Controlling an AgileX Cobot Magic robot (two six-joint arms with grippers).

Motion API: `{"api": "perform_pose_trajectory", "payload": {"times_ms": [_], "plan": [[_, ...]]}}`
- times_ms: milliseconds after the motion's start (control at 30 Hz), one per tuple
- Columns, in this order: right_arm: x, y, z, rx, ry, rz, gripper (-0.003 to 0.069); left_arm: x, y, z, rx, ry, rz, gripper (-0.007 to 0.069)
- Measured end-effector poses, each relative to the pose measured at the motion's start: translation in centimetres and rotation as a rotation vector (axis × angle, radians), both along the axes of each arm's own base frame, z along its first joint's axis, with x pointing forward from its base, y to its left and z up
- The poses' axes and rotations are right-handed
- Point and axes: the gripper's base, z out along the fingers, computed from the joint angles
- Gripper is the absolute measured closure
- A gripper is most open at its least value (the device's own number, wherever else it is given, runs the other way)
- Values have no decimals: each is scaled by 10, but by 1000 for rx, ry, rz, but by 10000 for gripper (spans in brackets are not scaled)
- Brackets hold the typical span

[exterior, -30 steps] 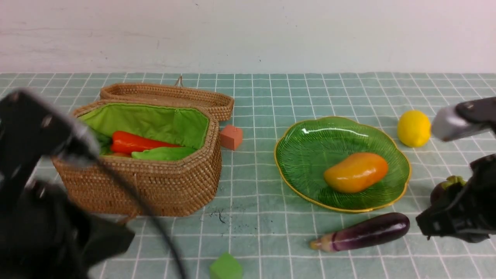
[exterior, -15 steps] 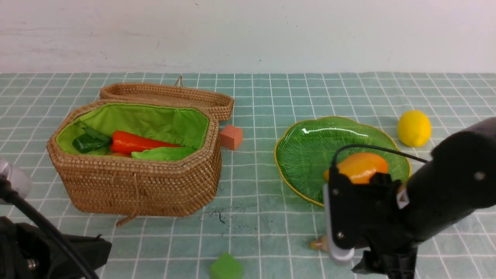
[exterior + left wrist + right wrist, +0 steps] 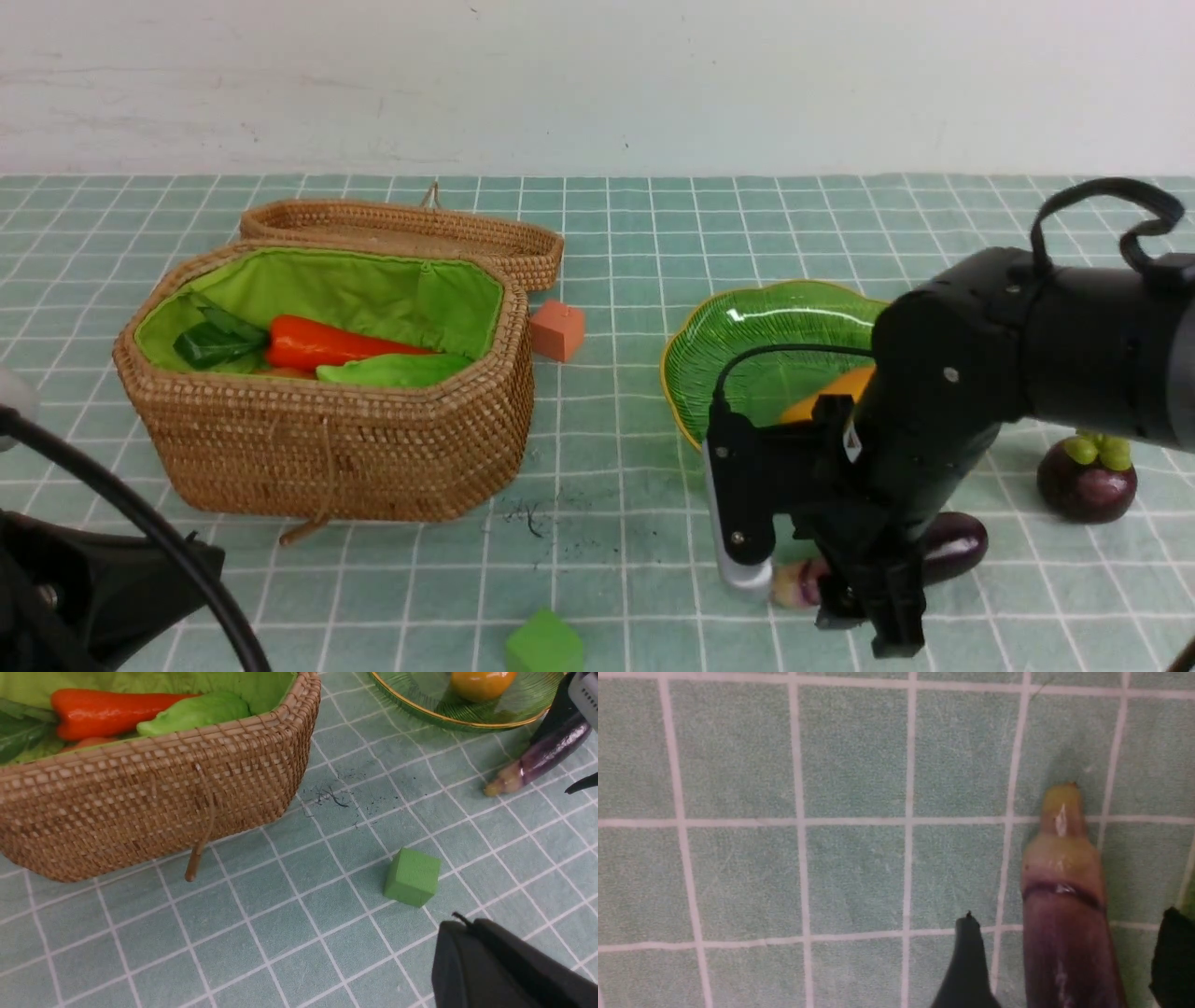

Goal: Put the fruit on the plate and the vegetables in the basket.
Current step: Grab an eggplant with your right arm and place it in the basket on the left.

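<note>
My right gripper (image 3: 864, 597) is open and straddles the stem end of the long purple eggplant (image 3: 1064, 905), one finger on each side and a gap at both. The eggplant (image 3: 948, 546) lies on the cloth in front of the green plate (image 3: 747, 327). The orange-yellow mango (image 3: 826, 392) rests on the plate, half hidden by my right arm. The dark purple mangosteen (image 3: 1088, 476) sits on the cloth to the right. The open wicker basket (image 3: 327, 439) holds the carrot (image 3: 327, 343) and the green gourd (image 3: 392, 371). My left gripper (image 3: 460, 921) is shut and empty, raised near the front left.
A green cube (image 3: 544, 644) lies near the front edge, close to my left gripper in the left wrist view. An orange cube (image 3: 557, 329) stands between basket and plate. The basket's lid (image 3: 401, 229) lies open behind it. A white wall closes the back.
My right arm swung in from the right edge and came down over the eggplant, its jaws opening. My left arm drew back to the bottom left, clear of the basket.
</note>
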Motion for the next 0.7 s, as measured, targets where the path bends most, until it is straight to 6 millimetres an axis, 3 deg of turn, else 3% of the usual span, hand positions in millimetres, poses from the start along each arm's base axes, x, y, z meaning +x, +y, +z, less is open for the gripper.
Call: {"api": "perform_pose_trajectory", "payload": {"times_ms": [700], "plan": [[21,4,-48,-146,46,57,162,0,1,-1,11,11,2,638]]}}
